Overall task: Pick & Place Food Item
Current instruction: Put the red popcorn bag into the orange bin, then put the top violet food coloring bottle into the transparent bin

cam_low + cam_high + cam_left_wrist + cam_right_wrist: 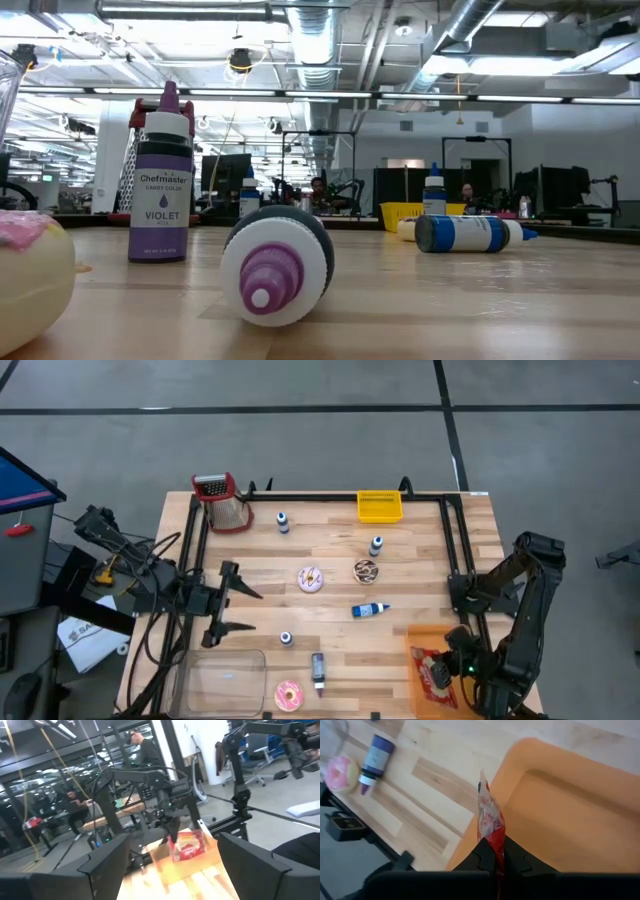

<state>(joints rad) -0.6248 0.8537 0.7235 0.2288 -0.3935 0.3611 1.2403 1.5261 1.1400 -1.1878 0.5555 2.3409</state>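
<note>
The right hand [499, 854] is pinching a red snack bag [491, 822] tight between its closed fingers, holding it over the orange tray [580, 815] at the desk's [420, 560] right front corner. The left hand [238, 610] is waiting spread open near the desk's left edge.

In the high view the right arm hides part of the red snack packet [434, 672]; the orange plastic tray [420, 643] runs past the picture's edge.

Bench [420, 560] is pretty cluttered: red-handled grater [225, 503], yellow bin [380, 507], three donuts, bunch of little color bottles, violet one [160, 180] standing, clear tub [220, 678] near the corner.
</note>
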